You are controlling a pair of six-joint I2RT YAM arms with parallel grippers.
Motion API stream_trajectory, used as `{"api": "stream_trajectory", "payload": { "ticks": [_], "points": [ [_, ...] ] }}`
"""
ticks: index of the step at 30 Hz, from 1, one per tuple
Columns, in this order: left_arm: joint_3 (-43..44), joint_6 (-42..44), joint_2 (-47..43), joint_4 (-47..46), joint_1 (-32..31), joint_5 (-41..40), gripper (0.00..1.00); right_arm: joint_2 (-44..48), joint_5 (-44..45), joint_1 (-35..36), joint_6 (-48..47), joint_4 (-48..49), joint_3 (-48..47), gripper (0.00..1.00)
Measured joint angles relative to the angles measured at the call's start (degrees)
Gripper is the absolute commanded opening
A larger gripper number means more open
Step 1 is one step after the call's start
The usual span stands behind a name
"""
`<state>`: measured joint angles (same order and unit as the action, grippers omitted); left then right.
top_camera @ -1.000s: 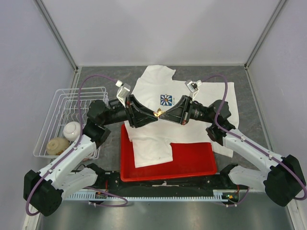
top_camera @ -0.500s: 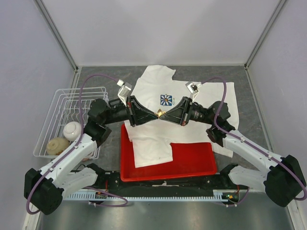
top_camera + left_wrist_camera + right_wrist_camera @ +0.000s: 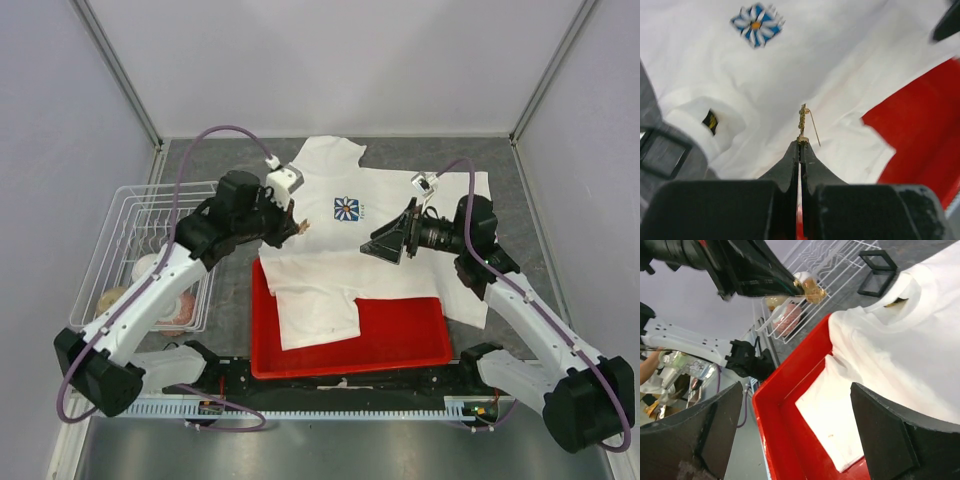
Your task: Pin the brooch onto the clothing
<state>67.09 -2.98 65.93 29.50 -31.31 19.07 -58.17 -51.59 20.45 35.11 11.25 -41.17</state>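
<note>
Grey table (image 3: 520, 170) carries a white T-shirt (image 3: 400, 280), a red tray (image 3: 400, 335) and a wire basket (image 3: 165, 187)

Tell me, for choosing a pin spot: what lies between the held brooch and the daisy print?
Only bare white T-shirt cloth, seen in the left wrist view, separates the brooch in the shut left gripper from the daisy print.

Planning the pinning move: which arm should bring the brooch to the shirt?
Probably left. The left gripper is shut on the brooch above the T-shirt; the right gripper is open and empty.
</note>
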Motion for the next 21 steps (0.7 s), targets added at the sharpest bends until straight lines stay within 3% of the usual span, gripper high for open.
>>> {"api": "stream_trajectory", "payload": {
  "ticks": [3, 10, 17, 21],
  "points": [
    [0.13, 7.32, 3.54, 9.07, -2.8, -9.79, 0.02, -0.61, -0.2, -1.33, -3.91, -4.98, -0.92, 0.97],
    [3.17, 14.45, 9.55, 22.47, -10.1, -20.22, 0.02, -5.77, 0.09, -1.29, -8.04, -9.64, -2.73, 0.96],
    [8.37, 21.24, 10.16, 23.56, -14.58, -31.85, 0.02, -7.04, 0.46, -0.94, -8.61, -10.01, -3.02, 0.96],
    [2.99, 32.39, 8.87, 14.8, -17.77, -44.65, 0.02, -7.04, 0.63, -0.68, -8.52, -9.9, -3.02, 0.96]
  ]
}}
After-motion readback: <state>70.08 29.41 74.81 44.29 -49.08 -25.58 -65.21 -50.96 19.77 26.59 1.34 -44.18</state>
